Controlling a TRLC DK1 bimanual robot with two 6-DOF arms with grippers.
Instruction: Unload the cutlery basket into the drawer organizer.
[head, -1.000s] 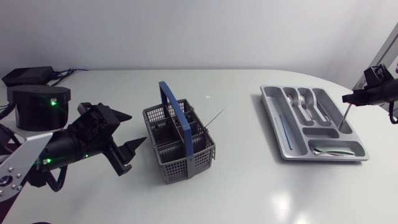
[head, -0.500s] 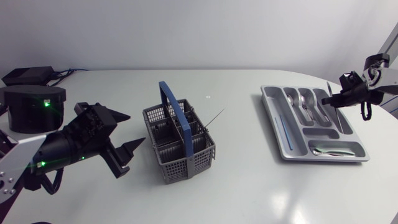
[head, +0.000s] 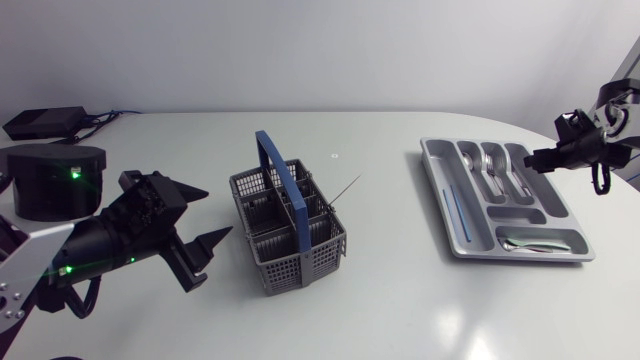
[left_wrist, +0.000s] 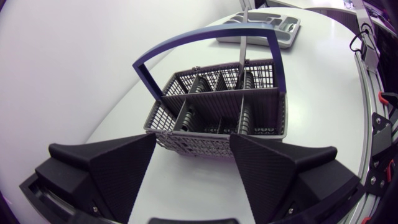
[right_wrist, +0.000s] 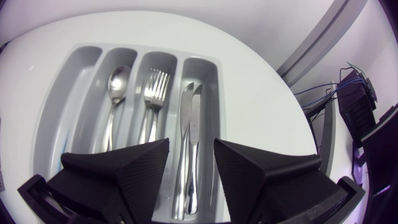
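The basket (head: 288, 228) stands mid-bench, well apart from the organizer (head: 515, 213), with one thin utensil (head: 345, 190) leaning out on the organizer's side. The left end effector (left_wrist: 193, 149) gapes empty just before the basket. The right end effector (right_wrist: 191, 146) hangs spread and empty over the knives (right_wrist: 194, 106) lying in the organizer. The likely trouble: broad fingers could snag the blue handle (head: 278, 170) or shove the light basket, and the slim utensil could slip from a poor pinch. No writing or label is legible.
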